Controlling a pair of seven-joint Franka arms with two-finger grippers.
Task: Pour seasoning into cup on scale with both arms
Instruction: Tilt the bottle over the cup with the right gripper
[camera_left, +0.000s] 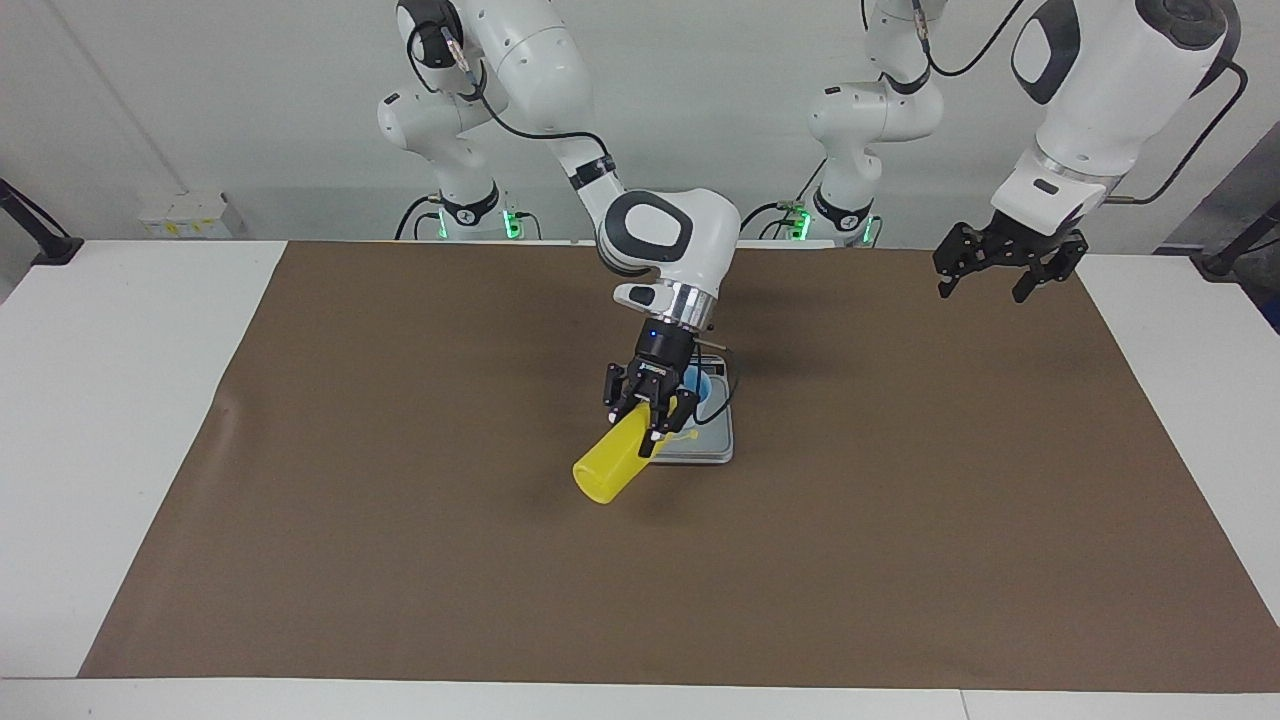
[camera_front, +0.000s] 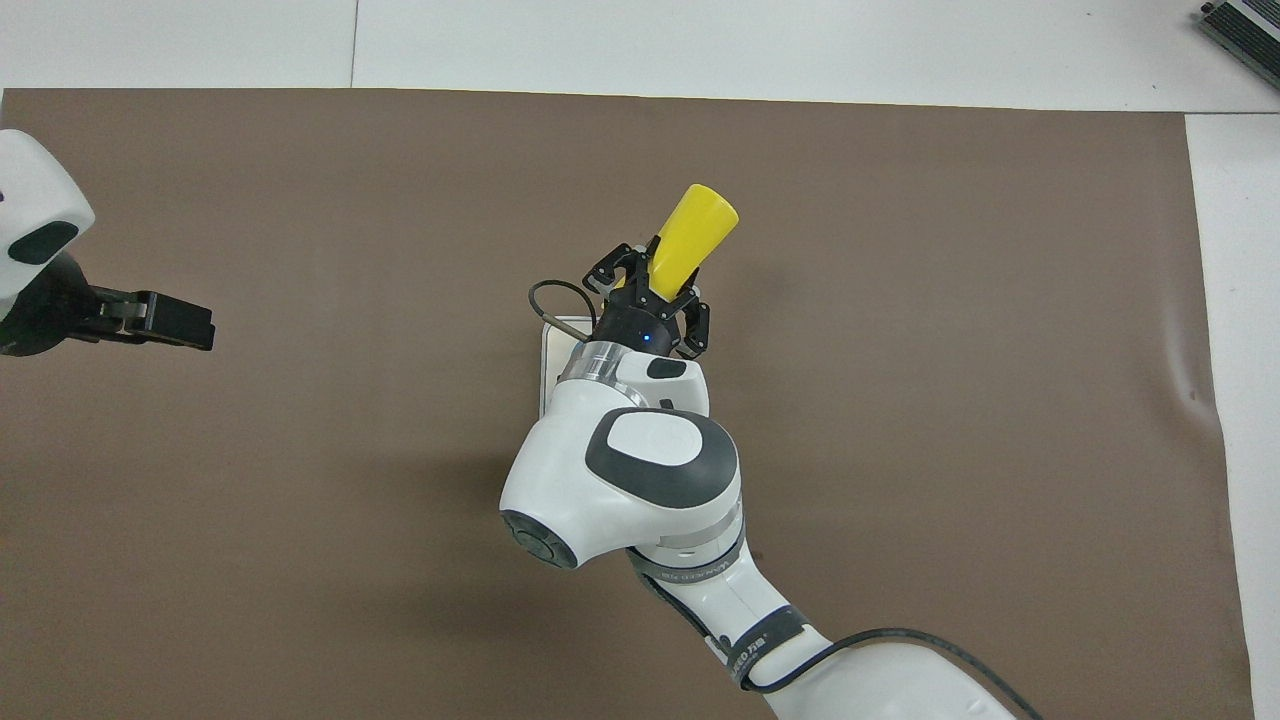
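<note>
In the middle of the facing view we see the right hand (camera_left: 650, 412) clenched around the seasoning (camera_left: 612, 464), a bright yellow squeeze bottle held off the bench (camera_left: 120, 420) and tipped steeply, its flat base raised toward the lower left of the frame and its nozzle end pointing down toward the cup (camera_left: 702, 391). The cup, light blue, stands on the scale (camera_left: 712, 447), just to the right of frame centre, and the hand hides most of it; only a blue sliver of its rim and inside shows at the hand's right. The bottle's nozzle is covered by the fingers, so we cannot tell how it sits relative to the cup's mouth. The scale lies flat on the brown mat (camera_left: 900, 520) that covers most of the bench. In the overhead view the same bottle (camera_front: 690, 237) sticks out above the right hand (camera_front: 648, 300) toward the upper centre of the frame, and only a pale corner of the scale (camera_front: 551, 352) shows beside the wrist. The right arm (camera_front: 640, 480) runs in from the lower right of that frame. The left hand (camera_left: 994, 272) hangs in the air over the mat's upper right corner in the facing view, fingers spread and released, gripping nothing, well apart from the scale; in the overhead view it (camera_front: 160, 320) sits at the middle left edge, waiting.
</note>
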